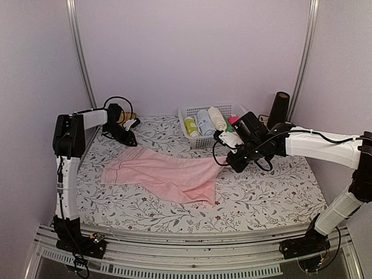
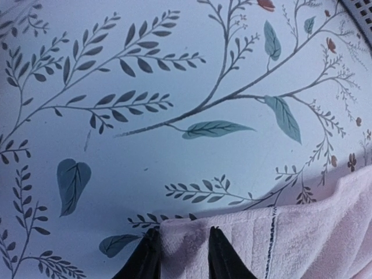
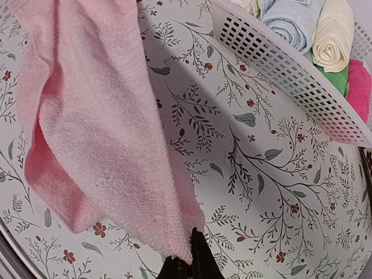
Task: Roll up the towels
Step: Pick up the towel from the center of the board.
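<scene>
On the floral tablecloth (image 1: 261, 197), the pink towel (image 1: 163, 174) lies spread between the arms. The right gripper (image 3: 189, 264) pinches the corner near the white basket (image 1: 200, 142), likely to stretch the towel flat. The left gripper (image 2: 185, 256) stands parted astride the opposite corner, not yet clamped.
</scene>
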You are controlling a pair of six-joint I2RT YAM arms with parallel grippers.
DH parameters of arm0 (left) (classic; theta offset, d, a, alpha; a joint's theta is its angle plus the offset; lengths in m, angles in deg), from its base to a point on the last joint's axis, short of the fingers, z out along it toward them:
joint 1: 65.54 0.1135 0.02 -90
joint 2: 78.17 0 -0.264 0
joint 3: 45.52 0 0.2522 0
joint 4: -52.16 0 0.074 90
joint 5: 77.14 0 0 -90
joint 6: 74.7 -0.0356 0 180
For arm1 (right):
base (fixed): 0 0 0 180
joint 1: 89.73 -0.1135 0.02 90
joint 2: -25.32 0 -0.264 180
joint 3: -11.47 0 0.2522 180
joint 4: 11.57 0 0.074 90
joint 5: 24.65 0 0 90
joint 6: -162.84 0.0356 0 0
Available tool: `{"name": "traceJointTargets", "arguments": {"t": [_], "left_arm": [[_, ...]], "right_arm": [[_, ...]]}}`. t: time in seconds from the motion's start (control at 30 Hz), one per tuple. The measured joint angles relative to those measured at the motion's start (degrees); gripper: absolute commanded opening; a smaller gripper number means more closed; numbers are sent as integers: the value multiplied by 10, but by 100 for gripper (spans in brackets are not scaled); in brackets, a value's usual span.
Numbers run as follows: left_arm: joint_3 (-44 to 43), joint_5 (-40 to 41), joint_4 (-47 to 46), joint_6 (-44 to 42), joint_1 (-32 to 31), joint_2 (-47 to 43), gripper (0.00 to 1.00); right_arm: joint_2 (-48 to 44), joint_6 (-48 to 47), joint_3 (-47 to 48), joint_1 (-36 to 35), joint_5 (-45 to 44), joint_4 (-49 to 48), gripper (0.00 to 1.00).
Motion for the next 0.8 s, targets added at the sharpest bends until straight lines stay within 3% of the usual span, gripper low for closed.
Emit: {"name": "traceJointTargets", "arguments": {"t": [0.17,0.53,0.8], "left_arm": [[21,21,-19,6,-8,-9,1],[83,17,-50,16,-13,-54,0],[179,-30,-120,33,-16,-261,0]], "right_arm": [[-2,0,0,0,0,0,4],[-7,0,0,0,-27,0,4],[-13,0,35,14,-75,-4,4]]}}
